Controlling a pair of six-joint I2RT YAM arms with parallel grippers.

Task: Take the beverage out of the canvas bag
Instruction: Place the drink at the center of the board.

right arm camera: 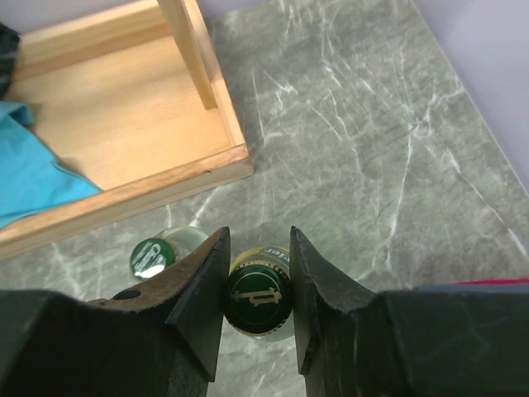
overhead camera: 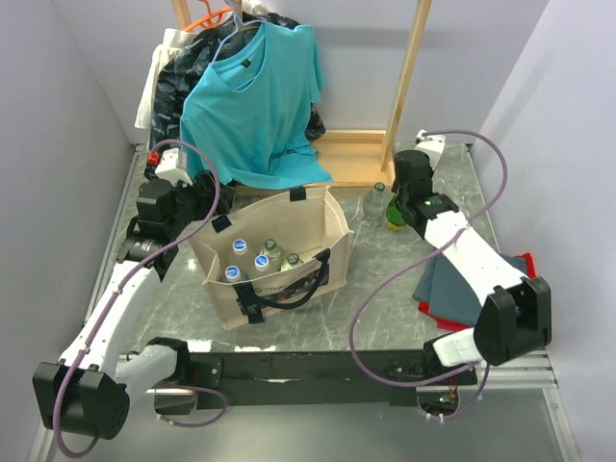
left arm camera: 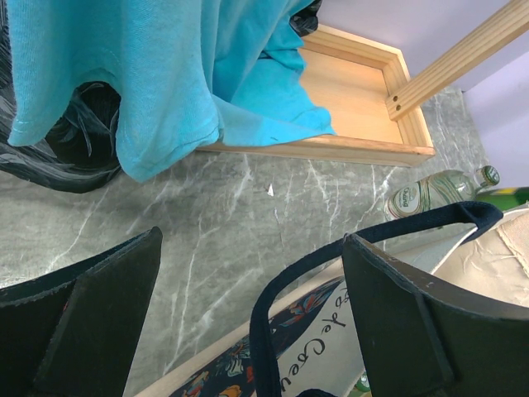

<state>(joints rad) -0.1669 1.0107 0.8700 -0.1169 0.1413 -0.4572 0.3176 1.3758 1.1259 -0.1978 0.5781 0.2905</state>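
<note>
Right gripper [right arm camera: 258, 248]: clamped on capped neck of green bottle [right arm camera: 258, 298], upright just above table [right arm camera: 372, 149], outside canvas bag [overhead camera: 313, 223], which sits off to gripper's left. Left gripper [left arm camera: 252, 265]: fingers wide apart above bag's black handle [left arm camera: 273, 306]. Further bottles [overhead camera: 260, 258] inside bag.

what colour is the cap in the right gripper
Dark green cap with gold emblem; clearest in right wrist view.
</note>
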